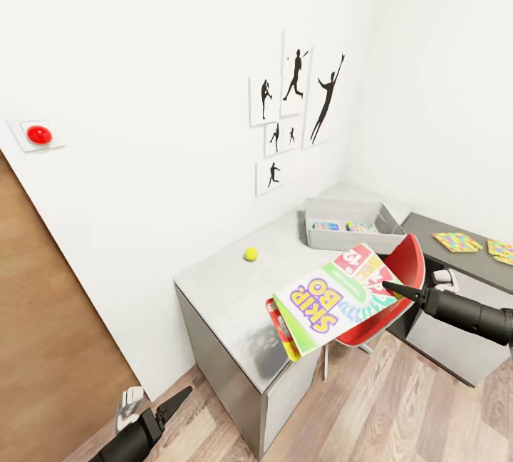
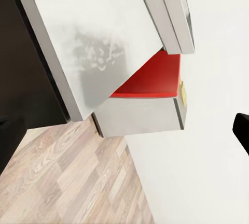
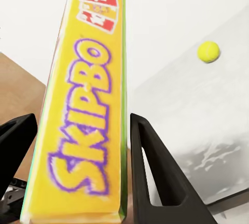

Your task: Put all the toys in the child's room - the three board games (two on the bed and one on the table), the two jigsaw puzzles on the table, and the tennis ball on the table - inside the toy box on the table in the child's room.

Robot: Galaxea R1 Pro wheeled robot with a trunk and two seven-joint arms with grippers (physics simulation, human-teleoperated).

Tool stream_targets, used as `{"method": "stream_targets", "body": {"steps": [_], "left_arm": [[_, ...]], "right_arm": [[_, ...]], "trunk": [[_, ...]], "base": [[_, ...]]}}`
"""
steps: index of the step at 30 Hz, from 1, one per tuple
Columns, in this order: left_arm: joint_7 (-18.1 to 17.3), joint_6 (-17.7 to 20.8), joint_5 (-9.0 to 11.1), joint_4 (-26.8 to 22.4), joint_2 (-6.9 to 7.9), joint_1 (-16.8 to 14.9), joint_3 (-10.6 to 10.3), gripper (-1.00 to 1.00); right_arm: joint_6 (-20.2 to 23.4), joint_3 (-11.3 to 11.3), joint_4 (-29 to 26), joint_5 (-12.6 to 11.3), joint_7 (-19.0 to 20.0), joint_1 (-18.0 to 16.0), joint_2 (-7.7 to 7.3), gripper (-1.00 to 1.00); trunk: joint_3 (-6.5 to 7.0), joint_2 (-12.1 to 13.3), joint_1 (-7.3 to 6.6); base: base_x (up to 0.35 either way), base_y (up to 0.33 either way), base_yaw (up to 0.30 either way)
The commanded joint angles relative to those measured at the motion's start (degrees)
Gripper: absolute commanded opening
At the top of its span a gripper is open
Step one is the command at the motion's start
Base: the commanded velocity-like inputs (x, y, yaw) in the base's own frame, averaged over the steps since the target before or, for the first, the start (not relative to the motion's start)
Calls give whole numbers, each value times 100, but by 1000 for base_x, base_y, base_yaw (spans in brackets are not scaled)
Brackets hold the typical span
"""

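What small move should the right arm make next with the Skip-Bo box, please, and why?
Probably carry it forward to above the toy box. The right end effector grips the Skip-Bo box in the air over the table's near edge, short of the toy box, which already holds two small boxes.

A child's room in a home. Beyond my fingers, baseball-player silhouette pictures [image 1: 292, 105] hang on the white wall above a pale desk [image 1: 228, 291]. A Skip-Bo game box [image 1: 335, 301] sits between my right fingers, puzzle boxes [image 1: 457, 241] lie nearby, a wood-plank floor [image 1: 399, 412] below.
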Motion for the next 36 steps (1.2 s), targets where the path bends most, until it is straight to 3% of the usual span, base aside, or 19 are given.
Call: {"method": "stream_targets", "body": {"steps": [1, 5, 34, 36], "left_arm": [[5, 45, 37, -4, -1, -2, 7, 100], [13, 45, 37, -4, -1, -1, 7, 100], [38, 45, 37, -4, -1, -1, 7, 100], [-27, -20, 104, -70, 65, 27, 72, 100]], "right_arm": [[32, 1, 2, -12, 7, -4, 9, -100], [-2, 0, 7, -12, 12, 2, 32, -100], [-76, -8, 10, -19, 23, 129, 48, -100], [-10, -47, 75, -12, 63, 63, 114, -100]], "trunk": [[10, 32, -19], [86, 192, -107], [91, 192, -107], [91, 192, -107]], "base": [[0, 0, 0], [0, 0, 0], [0, 0, 0], [0, 0, 0]]}}
